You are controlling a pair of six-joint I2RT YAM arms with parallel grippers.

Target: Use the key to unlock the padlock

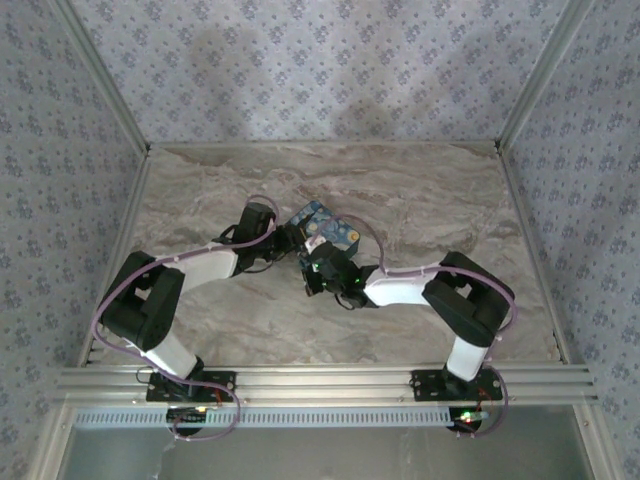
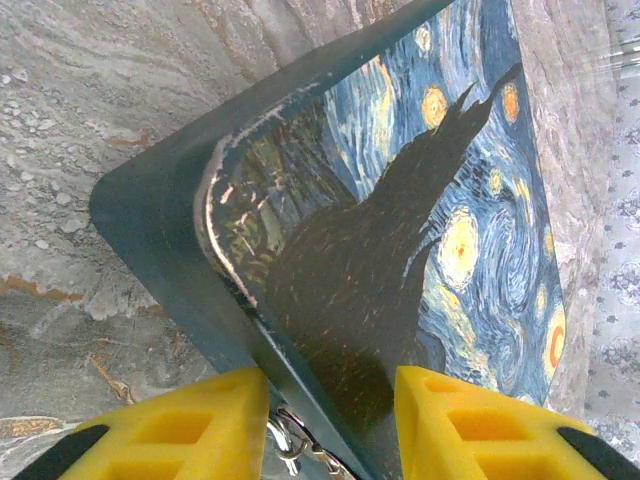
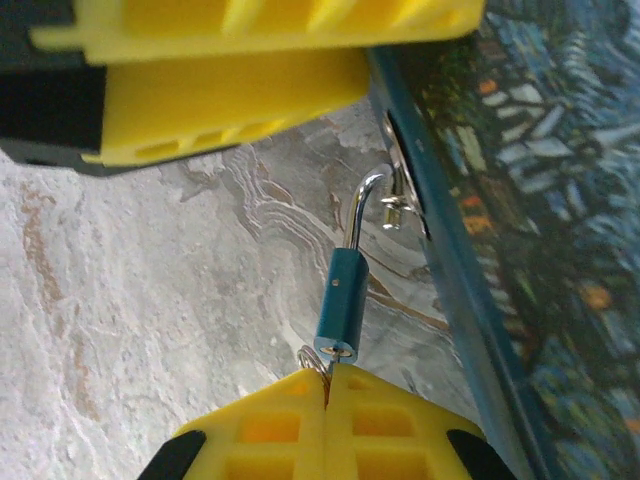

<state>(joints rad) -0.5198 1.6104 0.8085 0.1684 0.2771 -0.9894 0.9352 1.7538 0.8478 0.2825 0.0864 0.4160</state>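
Right wrist view: the padlock [image 3: 340, 305] sits at 12 o'clock from the right gripper [image 3: 326, 395], just off its fingertips. Its long axis runs from 6 to 12 o'clock, leaning slightly toward 1, roughly in line with the gripper.

The right gripper's fingers are pressed together. Judge them to be pinching the key: a wire ring [image 3: 312, 357] shows at the padlock's lower end, and the key itself is hidden between the pads.

The padlock has a teal body and a silver shackle [image 3: 365, 200], hooked through the hasp [image 3: 400, 207] on the box [image 3: 520, 200] at 3 o'clock. You cannot tell whether the shackle is released.

The left gripper [image 2: 330, 400] clamps the box, one finger on each side of its edge.

Expect the next move to be a twist about the padlock's long axis by the right arm, which is the nearer one.
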